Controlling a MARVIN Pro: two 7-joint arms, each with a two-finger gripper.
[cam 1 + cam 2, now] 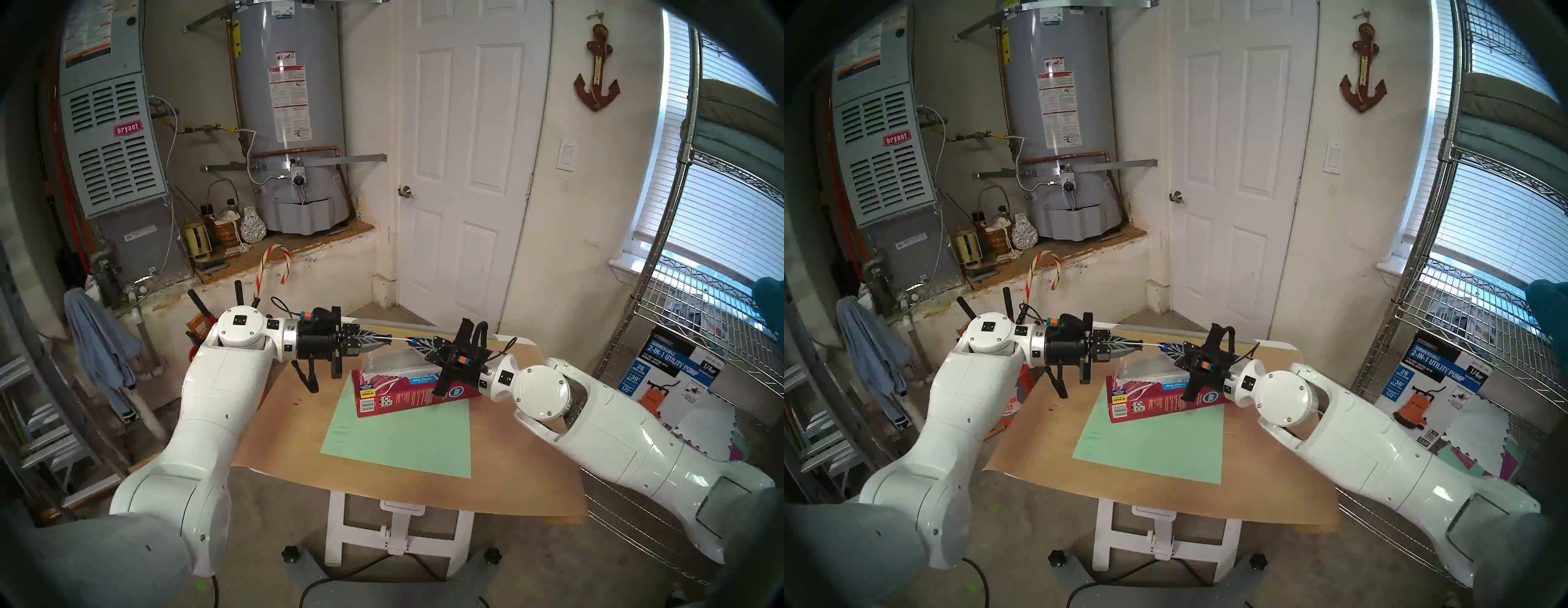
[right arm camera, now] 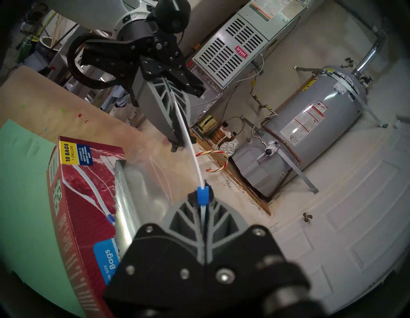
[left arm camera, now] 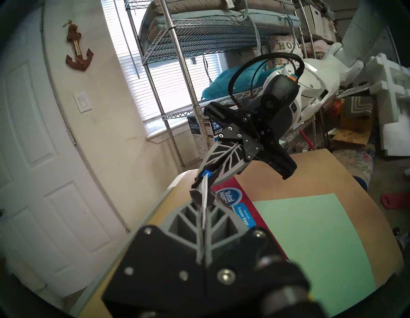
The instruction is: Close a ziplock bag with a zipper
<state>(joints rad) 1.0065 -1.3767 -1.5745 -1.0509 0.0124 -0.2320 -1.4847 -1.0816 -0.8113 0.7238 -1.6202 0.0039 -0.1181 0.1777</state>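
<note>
where pincers meet, bag (image 2: 155, 177) barely visible

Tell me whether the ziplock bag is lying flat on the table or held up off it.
Held up. Both grippers pinch the white zip strip: left gripper, right gripper at the blue slider. The clear bag hangs beside the red box.

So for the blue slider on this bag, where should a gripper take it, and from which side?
Pinch the blue slider across its two flat faces, coming in along the taut white zip strip from the end away from the left gripper. The strip runs nearly level between both grippers, so the faces sit on either side of it. The right gripper already clamps there, the tab at its fingertips.
</note>
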